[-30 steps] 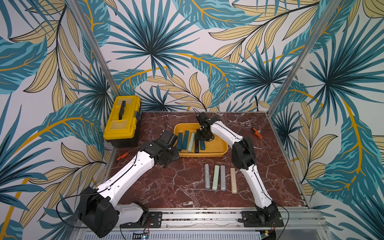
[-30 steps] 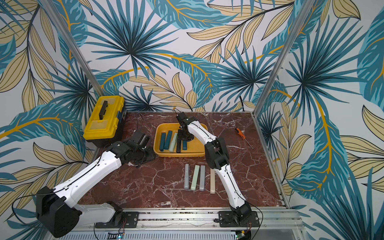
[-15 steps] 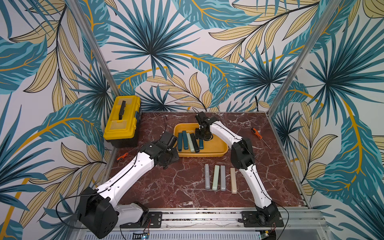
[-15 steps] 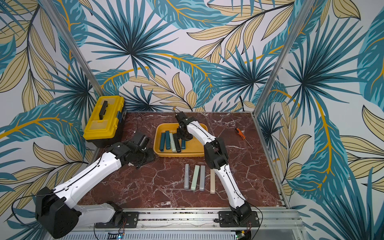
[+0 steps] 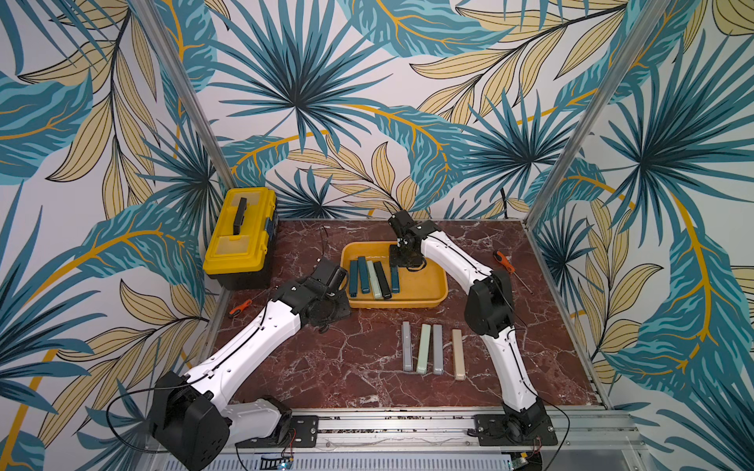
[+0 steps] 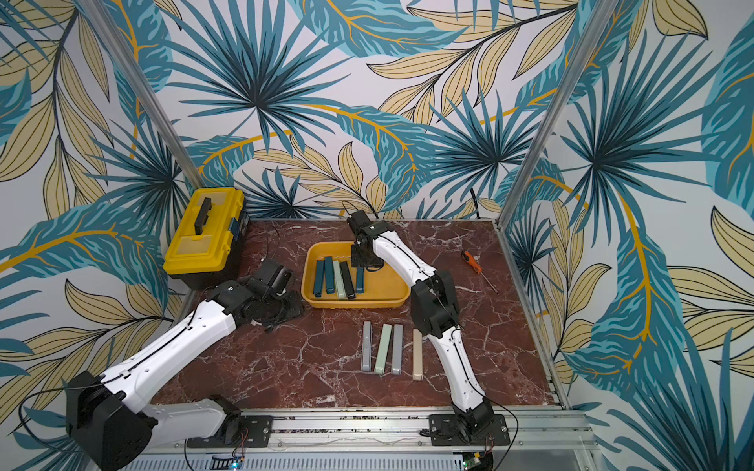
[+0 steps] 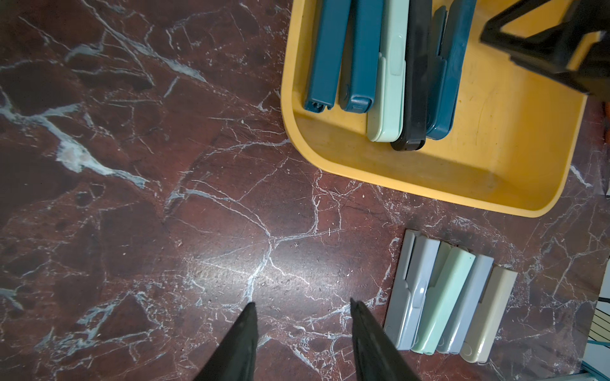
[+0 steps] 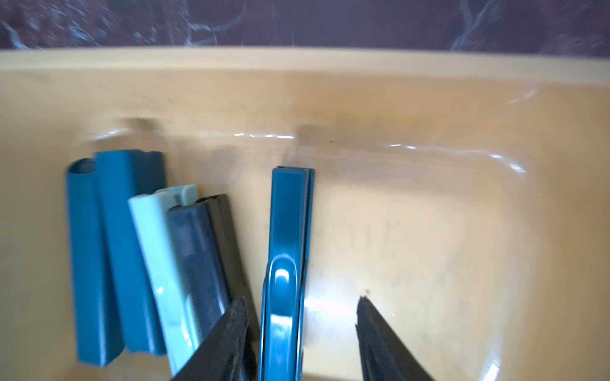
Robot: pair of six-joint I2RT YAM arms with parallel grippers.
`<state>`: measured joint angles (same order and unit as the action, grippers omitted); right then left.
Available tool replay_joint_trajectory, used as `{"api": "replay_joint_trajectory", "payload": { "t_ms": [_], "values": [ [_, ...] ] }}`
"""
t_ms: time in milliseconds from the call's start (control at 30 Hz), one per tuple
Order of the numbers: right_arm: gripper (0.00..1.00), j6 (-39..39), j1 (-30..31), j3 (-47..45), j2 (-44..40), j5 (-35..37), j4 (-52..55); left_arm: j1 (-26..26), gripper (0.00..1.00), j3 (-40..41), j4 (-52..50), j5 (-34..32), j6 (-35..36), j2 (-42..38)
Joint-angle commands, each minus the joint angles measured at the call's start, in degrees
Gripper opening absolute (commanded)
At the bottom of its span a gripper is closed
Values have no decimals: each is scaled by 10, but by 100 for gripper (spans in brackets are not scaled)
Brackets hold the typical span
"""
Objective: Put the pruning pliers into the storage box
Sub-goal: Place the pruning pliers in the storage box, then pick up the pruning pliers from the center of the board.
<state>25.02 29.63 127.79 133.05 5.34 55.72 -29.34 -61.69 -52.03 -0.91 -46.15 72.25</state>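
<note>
Placement of a fifth pruning pliers piece into the storage box [image 5: 420,285], right arm.

The right gripper [image 8: 302,299] is raised over the teal piece in the box with its jaws spread. The teal piece [image 8: 287,250] stands on edge below them, clear of both fingers, so it is judged let go, not pinched. Four other pieces [image 5: 369,277] lie beside it in the box. The left gripper [image 7: 301,301] hangs over the bare table [image 7: 132,198], jaws spread and empty. On the table lie a grey piece [image 5: 406,346], a mint piece [image 5: 423,348], a second grey piece [image 5: 437,348] and a beige piece [image 5: 458,354], in a tight row. Next move, as judged: lift on clear of the box, then pinch narrowly across one piece of the row. No brand, label or writing is readable.
</note>
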Motion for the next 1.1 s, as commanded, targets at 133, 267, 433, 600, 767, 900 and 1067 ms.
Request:
{"api": "replay_joint_trajectory", "payload": {
  "t_ms": [133, 267, 433, 600, 767, 900, 1067],
  "values": [
    [57, -24, 3, -152, -196, 93, 45, 4, 48, -25, 15, -6, 43, 26],
    [57, -6, 3, -270, -299, 125, 55, 4, 48, -31, 33, 5, 51, 43],
    [63, 51, 4, -409, -412, 122, 70, 4, 48, -39, 50, 29, 54, 67],
    [63, 99, 7, -560, -506, 111, 59, 4, 48, -47, 52, 36, 64, 74],
    [64, 137, 26, -660, -536, 79, 49, 4, 48, -58, 47, 39, 70, 85],
    [66, 160, 42, -725, -553, 57, 16, 4, 48, -56, 50, 44, 66, 86],
    [66, 178, 44, -778, -538, 32, -33, 4, 48, -51, 42, 42, 64, 79]
  ]
}}
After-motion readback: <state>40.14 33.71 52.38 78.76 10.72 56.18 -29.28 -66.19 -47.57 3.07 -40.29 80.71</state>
